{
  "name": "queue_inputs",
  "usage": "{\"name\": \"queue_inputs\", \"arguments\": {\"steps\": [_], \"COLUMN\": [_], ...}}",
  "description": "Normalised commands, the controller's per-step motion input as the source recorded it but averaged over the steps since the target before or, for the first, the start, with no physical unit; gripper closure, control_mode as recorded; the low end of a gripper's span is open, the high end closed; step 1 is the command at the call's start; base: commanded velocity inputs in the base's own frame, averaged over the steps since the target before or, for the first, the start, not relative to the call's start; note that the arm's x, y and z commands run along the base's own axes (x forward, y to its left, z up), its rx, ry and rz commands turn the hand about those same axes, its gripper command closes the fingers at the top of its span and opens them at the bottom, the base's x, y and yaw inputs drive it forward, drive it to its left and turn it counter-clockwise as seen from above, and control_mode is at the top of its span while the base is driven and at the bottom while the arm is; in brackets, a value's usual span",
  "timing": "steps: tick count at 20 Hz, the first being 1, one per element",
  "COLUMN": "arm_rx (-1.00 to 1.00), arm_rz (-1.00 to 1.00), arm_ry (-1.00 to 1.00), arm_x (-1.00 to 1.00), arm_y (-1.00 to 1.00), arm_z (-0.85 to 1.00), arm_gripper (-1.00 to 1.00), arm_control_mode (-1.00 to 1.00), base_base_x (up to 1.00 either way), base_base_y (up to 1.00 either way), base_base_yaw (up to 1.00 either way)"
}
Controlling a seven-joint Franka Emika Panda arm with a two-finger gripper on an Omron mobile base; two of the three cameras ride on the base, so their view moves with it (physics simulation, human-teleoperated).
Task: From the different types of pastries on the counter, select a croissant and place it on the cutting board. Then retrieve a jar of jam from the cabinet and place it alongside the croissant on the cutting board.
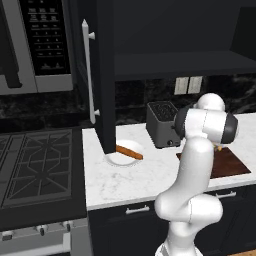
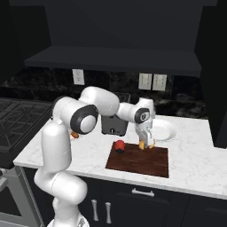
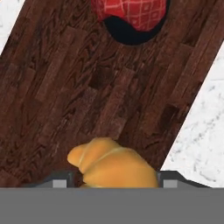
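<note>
My gripper (image 2: 146, 142) points down over the far edge of the dark wooden cutting board (image 2: 142, 163), shut on the golden croissant (image 2: 146, 144). In the hand view the croissant (image 3: 114, 168) fills the gap between the two fingertips, low over the board (image 3: 74, 92); I cannot tell whether it touches the wood. The red jar of jam (image 2: 119, 146) lies on the board's left far corner, and its red checked lid faces the hand camera (image 3: 131, 19). The black cabinet door (image 1: 105, 75) with its white bar handle stands open.
A long orange-brown stick pastry (image 1: 129, 151) lies on a white plate (image 1: 120, 159) under the open door. A grey toaster (image 2: 113, 125) stands behind the board, another white plate (image 2: 167, 131) to its right. The stove (image 1: 35, 165) lies left of the counter (image 1: 130, 180).
</note>
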Motion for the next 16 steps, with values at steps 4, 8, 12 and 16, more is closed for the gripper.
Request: {"name": "queue_inputs", "arguments": {"steps": [4,8,12,16], "arm_rx": [0.01,0.00,0.00,0.02], "arm_rz": [0.00,0.00,0.00,0.00], "arm_ry": [0.20,0.14,0.06,0.00], "arm_x": [-0.15,-0.24,-0.40,-0.28], "arm_y": [-0.03,0.00,0.00,0.00], "arm_z": [0.01,0.21,0.04,-0.09], "arm_gripper": [1.00,1.00,1.00,1.00], "arm_control_mode": [-1.00,-1.00,-1.00,-1.00], "base_base_x": [0.00,0.00,0.00,0.00], "base_base_y": [0.00,0.00,0.00,0.00], "base_base_yaw": [0.00,0.00,0.00,0.00]}}
